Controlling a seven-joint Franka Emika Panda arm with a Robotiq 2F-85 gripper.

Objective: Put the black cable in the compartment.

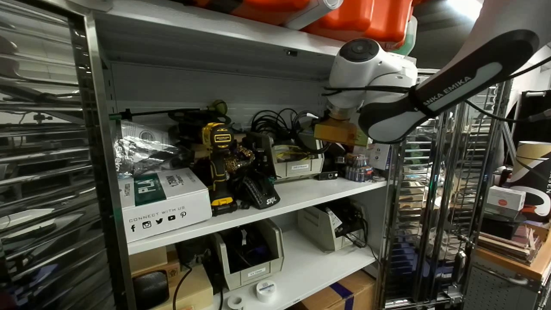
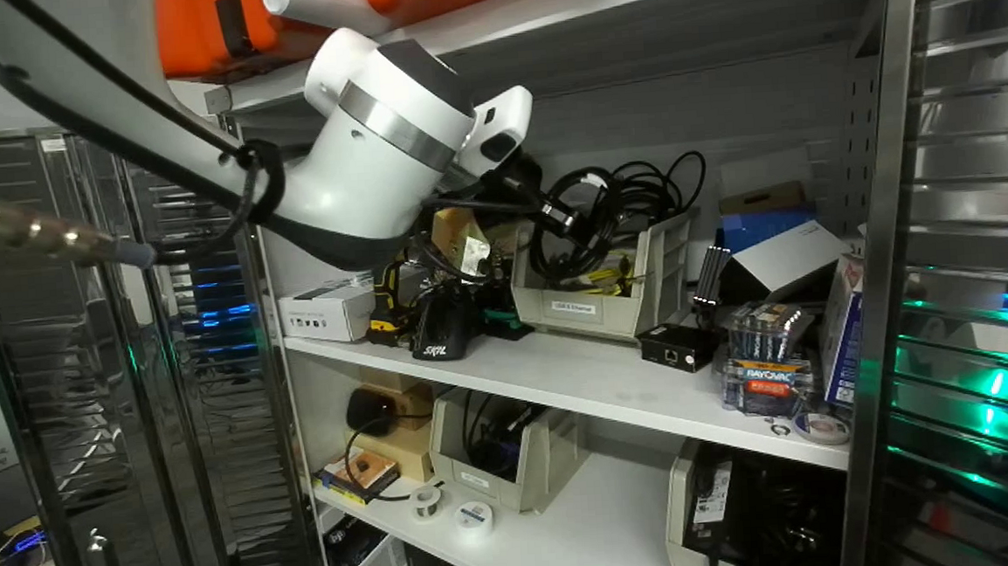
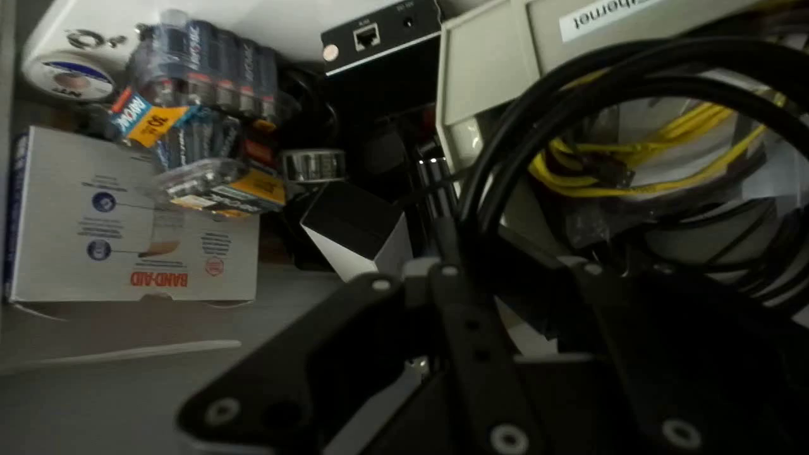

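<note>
The black cable is a thick coil (image 2: 603, 224), seen in an exterior view at my gripper (image 2: 561, 218), above the grey bin (image 2: 558, 308) labelled for Ethernet. In the wrist view the cable's loops (image 3: 695, 52) arch over the bin (image 3: 493, 63) and run between my dark fingers (image 3: 483, 262), which look closed on them. The lower loops hang into the bin's opening, in front of yellow cables (image 3: 676, 136). More black loops stand behind the bin; I cannot tell whether they belong to the same coil. In an exterior view the bin (image 1: 299, 168) shows, but the arm hides my fingertips.
A small black network box (image 2: 676, 347), battery packs (image 2: 764, 381) and a Band-Aid box (image 3: 136, 221) stand beside the bin. A yellow drill (image 1: 219, 168) and a white box (image 1: 165, 202) are on its other side. The upper shelf (image 2: 621, 57) hangs above the arm.
</note>
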